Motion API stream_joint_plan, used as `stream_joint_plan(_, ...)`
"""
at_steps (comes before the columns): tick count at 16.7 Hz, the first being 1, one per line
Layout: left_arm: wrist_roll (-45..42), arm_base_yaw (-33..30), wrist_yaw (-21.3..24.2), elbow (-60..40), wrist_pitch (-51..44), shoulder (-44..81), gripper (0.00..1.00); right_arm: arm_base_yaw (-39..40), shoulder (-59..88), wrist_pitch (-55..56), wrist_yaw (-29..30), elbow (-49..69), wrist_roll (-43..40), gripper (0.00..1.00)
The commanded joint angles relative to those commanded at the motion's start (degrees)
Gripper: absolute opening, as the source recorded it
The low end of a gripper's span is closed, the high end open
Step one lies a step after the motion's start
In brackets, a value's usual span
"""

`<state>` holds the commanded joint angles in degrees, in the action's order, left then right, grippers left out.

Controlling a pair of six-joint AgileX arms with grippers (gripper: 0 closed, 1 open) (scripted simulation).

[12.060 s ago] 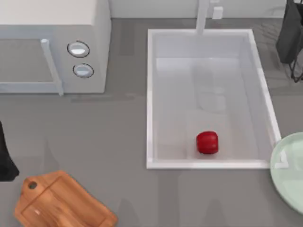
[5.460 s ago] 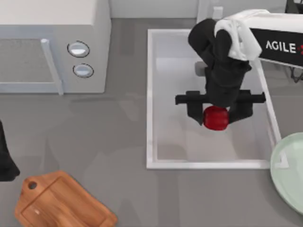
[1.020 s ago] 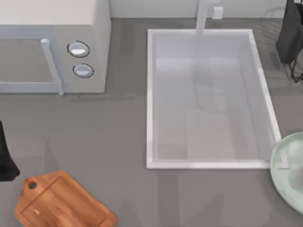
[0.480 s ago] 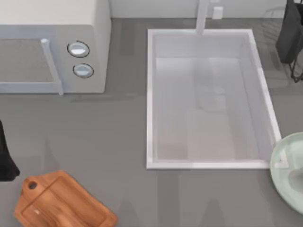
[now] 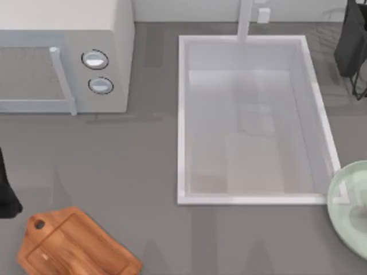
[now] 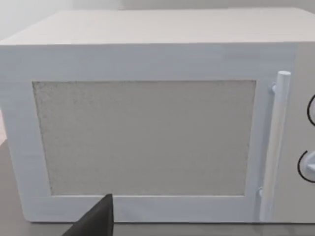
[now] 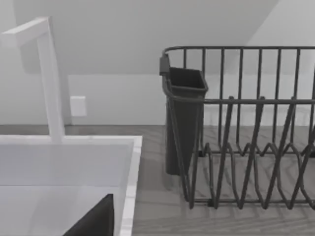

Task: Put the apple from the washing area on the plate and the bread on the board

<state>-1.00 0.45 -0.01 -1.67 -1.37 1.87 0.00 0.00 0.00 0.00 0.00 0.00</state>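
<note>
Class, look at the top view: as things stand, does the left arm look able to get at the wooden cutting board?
Probably yes. The cutting board lies bare on the table's near-left part, nothing on it or around it, and the left arm is parked just beside it at the left edge. Its microwave-facing left gripper would have to turn down.

A grey countertop is spreading under even light. A white microwave with 2 round knobs is sitting at its left rear, and a dark wire dish rack is standing before a pale wall.

Matte black left arm, smooth angular casing, no markings
</note>
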Motion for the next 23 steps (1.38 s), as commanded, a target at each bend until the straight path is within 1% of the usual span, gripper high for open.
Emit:
stream_joint_plan(2, -2.13, 0.93, 0.02, -3.58, -2.97, 4.27, 1.00, 0.00, 0.00, 0.00, 0.00, 0.00, 0.00, 1.00)
stream_joint_plan(5, -6.81, 2.96, 0.12, -11.41, -9.79, 15.20, 1.00, 0.00, 0.00, 0.00, 0.00, 0.00, 0.00, 1.00)
stream_joint_plan(8, -12.52, 5.58, 0.20, -20.78, -18.66, 30.85, 1.00, 0.00, 0.00, 0.00, 0.00, 0.00, 0.00, 1.00)
stream_joint_plan(13, -22.41, 10.42, 0.18, -36.66, -34.87, 60.78, 1.00, 0.00, 0.00, 0.00, 0.00, 0.00, 0.00, 1.00)
stream_joint_plan(16, -27.68, 13.04, 0.10, -45.30, -43.25, 75.50, 1.00, 0.00, 0.00, 0.00, 0.00, 0.00, 0.00, 1.00)
stream_joint_plan(20, -32.88, 15.69, -0.01, -54.62, -50.87, 88.22, 1.00, 0.00, 0.00, 0.00, 0.00, 0.00, 0.00, 1.00)
stream_joint_plan(23, -34.86, 16.71, -0.04, -58.54, -53.46, 93.23, 1.00, 0.00, 0.00, 0.00, 0.00, 0.00, 0.00, 1.00)
